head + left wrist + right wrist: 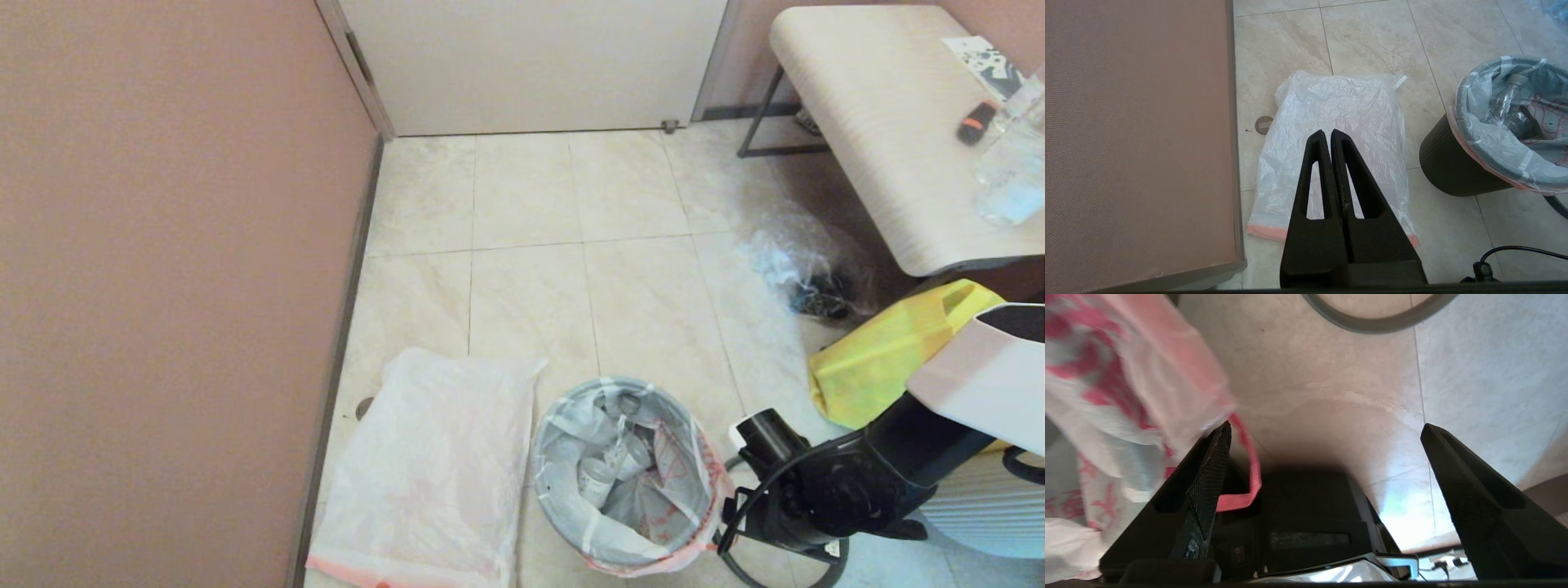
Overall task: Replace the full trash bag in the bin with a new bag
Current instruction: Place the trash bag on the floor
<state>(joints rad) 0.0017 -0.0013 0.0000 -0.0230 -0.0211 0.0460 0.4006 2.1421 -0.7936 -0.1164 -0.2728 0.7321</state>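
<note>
The black bin (563,523) stands on the tiled floor, also in the left wrist view (1453,171). Inside sits the full trash bag (629,474), white with red print and bottles, its mouth folded over the rim. The new bag (433,465) lies flat on the floor left of the bin. My left gripper (1327,132) hangs shut above it, holding nothing. My right arm (816,490) reaches down beside the bin's right side. The right gripper (1326,428) is open wide, one finger (1208,486) touching the bag's pink-edged overhang (1167,375). The grey ring (1372,326) lies on the floor there.
A brown partition (163,286) runs along the left, close to the new bag. A table (882,122) stands at the back right, with a clear bag of dark contents (808,269) and a yellow tote (890,351) on the floor near it. A closed door (531,65) is behind.
</note>
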